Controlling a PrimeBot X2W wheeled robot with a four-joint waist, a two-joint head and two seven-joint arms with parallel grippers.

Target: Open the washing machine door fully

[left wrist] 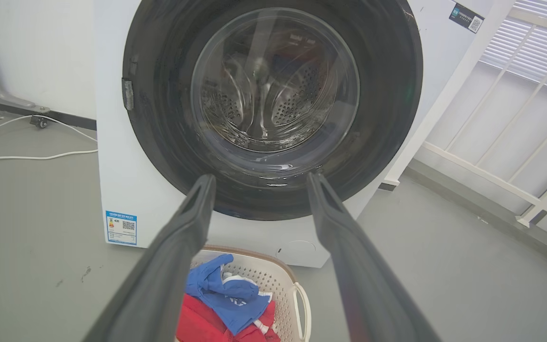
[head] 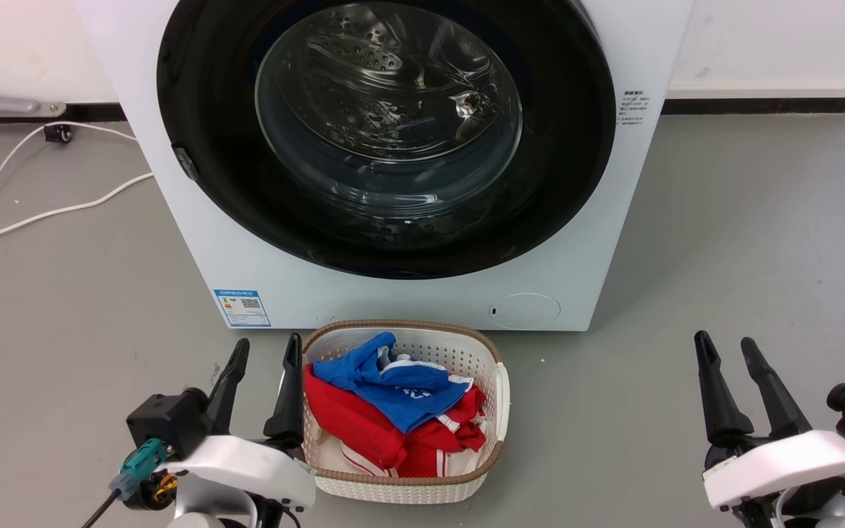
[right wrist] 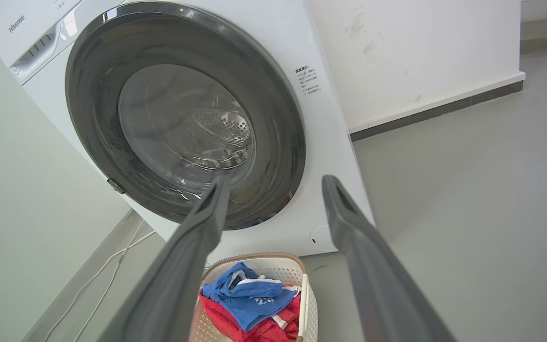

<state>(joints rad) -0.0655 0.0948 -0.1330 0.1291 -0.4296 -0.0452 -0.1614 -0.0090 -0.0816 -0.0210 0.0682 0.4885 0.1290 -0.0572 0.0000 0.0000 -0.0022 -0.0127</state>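
Grey floor [head: 723, 242] w/ white cable [head: 41, 214], washing machine door [head: 386, 132] shut; left gripper [head: 268, 339] & right gripper [head: 723, 337] spread, empty.

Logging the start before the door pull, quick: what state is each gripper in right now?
Left gripper, two long dark fingers: open, holding nothing.
Right gripper, two long dark fingers: open, holding nothing.
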